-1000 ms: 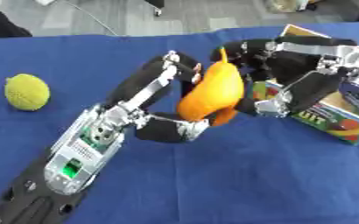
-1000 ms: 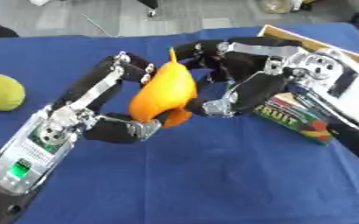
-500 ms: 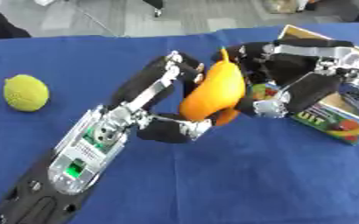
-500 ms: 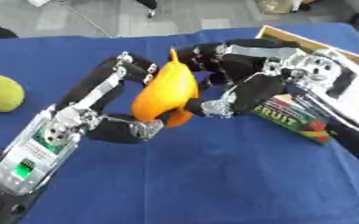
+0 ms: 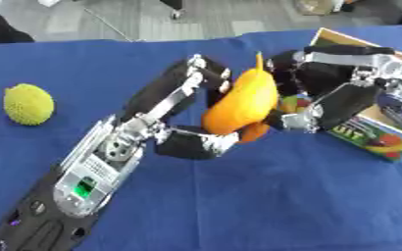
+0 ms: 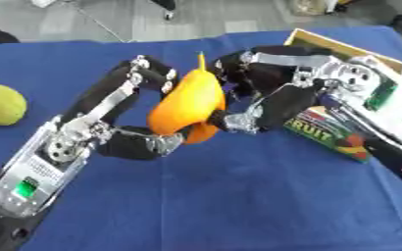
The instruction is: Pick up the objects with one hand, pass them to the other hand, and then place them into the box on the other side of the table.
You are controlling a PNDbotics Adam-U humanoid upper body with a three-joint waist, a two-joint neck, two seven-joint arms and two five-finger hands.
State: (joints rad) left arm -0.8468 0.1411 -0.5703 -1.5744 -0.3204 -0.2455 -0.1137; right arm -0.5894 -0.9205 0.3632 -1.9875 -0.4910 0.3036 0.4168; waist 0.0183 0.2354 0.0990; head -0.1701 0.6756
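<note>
orange fruit (image 5: 238, 105), yellow-green bumpy ball (image 5: 28, 104), blue tablecloth (image 5: 264, 206)

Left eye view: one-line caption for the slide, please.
The left hand holds an orange fruit, the right hand closing in to grasp it, above the blue table beside the box.

Before me is a table with a blue cloth (image 5: 238, 206) that fills most of my view. Beyond its far edge I see a grey floor (image 5: 110, 19), with some dark shapes I cannot identify.
</note>
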